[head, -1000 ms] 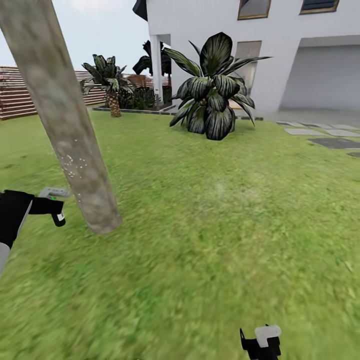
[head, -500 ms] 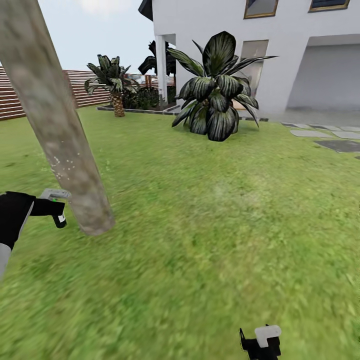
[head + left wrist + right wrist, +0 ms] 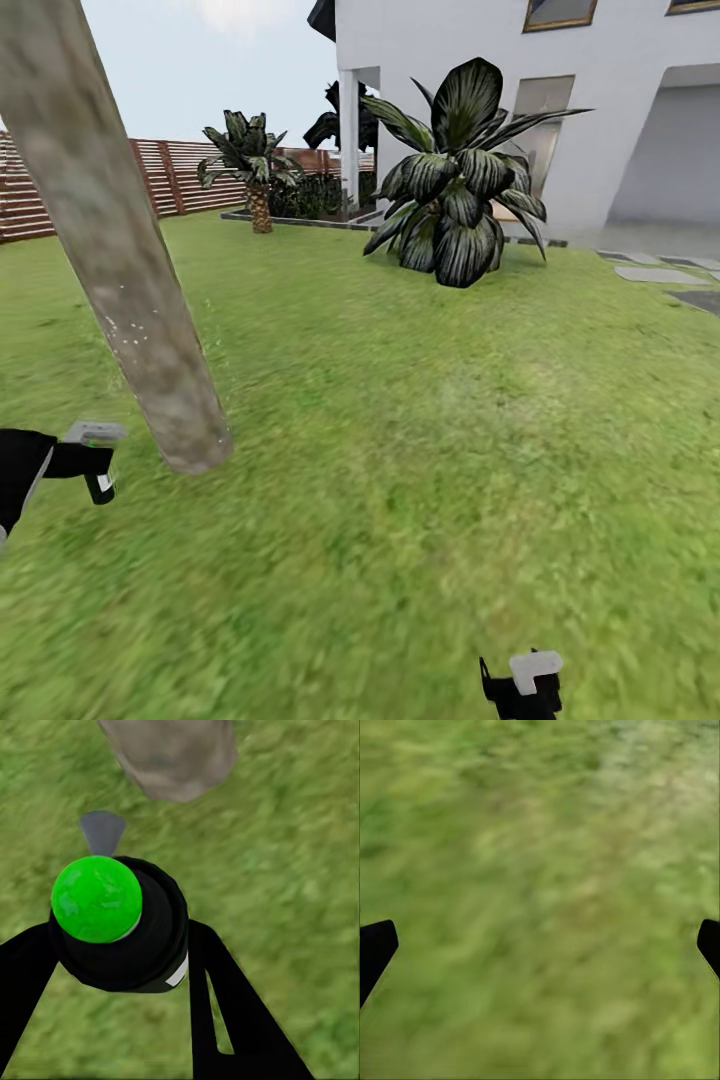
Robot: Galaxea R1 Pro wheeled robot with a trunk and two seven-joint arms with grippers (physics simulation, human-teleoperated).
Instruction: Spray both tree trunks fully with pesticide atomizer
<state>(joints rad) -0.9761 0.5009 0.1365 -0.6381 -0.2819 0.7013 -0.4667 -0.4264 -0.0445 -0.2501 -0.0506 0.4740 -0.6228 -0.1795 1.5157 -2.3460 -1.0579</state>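
A thick grey-brown tree trunk (image 3: 125,280) leans up from the grass at the left, with a few pale specks on its bark; its base (image 3: 171,754) also shows in the left wrist view. My left gripper (image 3: 88,463) is shut on the pesticide atomizer (image 3: 97,470), a small dark bottle with a grey nozzle, held just left of the trunk's base. In the left wrist view the atomizer (image 3: 120,922) is a black round body with a green cap, pinched between the black fingers (image 3: 217,1005). Low over bare grass, my right gripper (image 3: 540,945) stands open and holds nothing.
A big dark-leaved plant (image 3: 455,190) stands before the white house (image 3: 600,110). A short palm (image 3: 255,170) and a brown slat fence (image 3: 170,175) lie at the back left. Grey stepping stones (image 3: 655,273) are at the far right. Open lawn (image 3: 430,450) spreads ahead.
The camera has swung, so house and plants sit further right in the picture. My left gripper with the atomizer has dropped lower and slightly away from the trunk's base.
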